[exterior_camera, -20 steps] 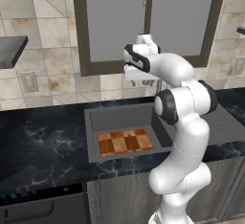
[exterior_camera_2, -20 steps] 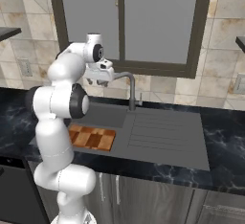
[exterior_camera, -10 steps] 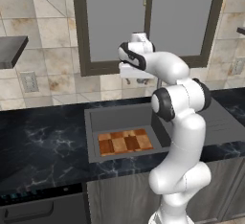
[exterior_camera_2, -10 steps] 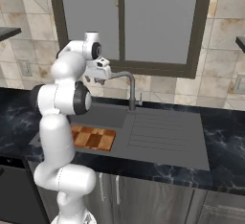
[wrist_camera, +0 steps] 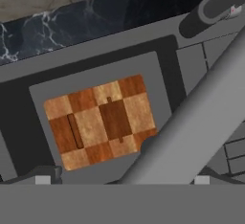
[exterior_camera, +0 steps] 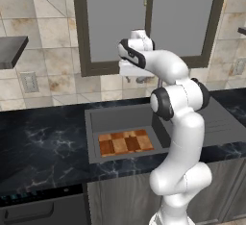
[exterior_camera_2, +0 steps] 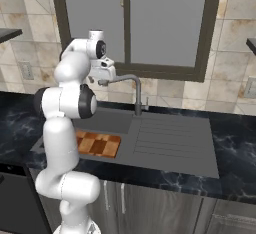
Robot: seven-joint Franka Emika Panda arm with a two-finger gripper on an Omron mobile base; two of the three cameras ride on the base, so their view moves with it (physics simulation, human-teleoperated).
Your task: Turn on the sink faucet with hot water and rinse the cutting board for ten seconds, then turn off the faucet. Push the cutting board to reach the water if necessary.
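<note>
The sink faucet [exterior_camera_2: 137, 95] rises behind the sink [exterior_camera_2: 170, 138], and its spout reaches left over the basin. No water shows at the spout. My gripper [exterior_camera_2: 103, 81] hangs at the spout's tip, high above the basin. In the hand view the spout [wrist_camera: 201, 103] runs diagonally between my fingertips [wrist_camera: 43, 180], and the gripper [wrist_camera: 122, 180] stands open around it. The faucet's handle [wrist_camera: 210, 7] shows at the upper right. The checkered cutting board [exterior_camera: 126, 141] [exterior_camera_2: 98, 143] [wrist_camera: 100, 120] lies flat in the basin's front part. From the left base view the gripper [exterior_camera: 133, 76] hangs over the basin's [exterior_camera: 115, 116] back part.
Black marbled countertop [exterior_camera: 43, 147] flanks the sink on both sides. The ribbed drainboard [exterior_camera_2: 165, 130] lies right of the basin. A dark-framed window [exterior_camera_2: 130, 23] fills the wall behind the faucet. A wall outlet [exterior_camera: 30, 81] and a dark shelf [exterior_camera: 9, 51] are at the left.
The hand has shifted slightly left along the spout toward its tip. The cutting board has not moved.
</note>
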